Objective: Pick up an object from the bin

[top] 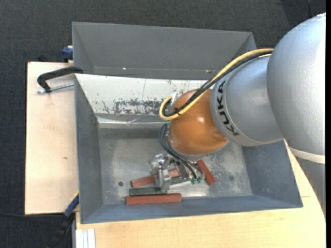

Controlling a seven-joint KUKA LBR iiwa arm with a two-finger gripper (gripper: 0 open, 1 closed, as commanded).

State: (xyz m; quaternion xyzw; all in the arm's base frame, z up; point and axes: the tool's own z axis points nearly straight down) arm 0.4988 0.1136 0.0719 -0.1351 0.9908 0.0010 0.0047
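Toward six o'clock on the bin (87, 154) floor lies a small cluster: a long red-brown bar (153, 199) along the front wall, a dark green strip (145, 191) just behind it, and a short red-brown block (141, 182) behind that. Right of the block, the jaws sit low among these things, near its right end. I cannot tell whether they are apart or together. A small red stick (208, 173) lies at their three o'clock. This looks like the grasping step. Next calls for a sure grip on one piece, then a straight lift.
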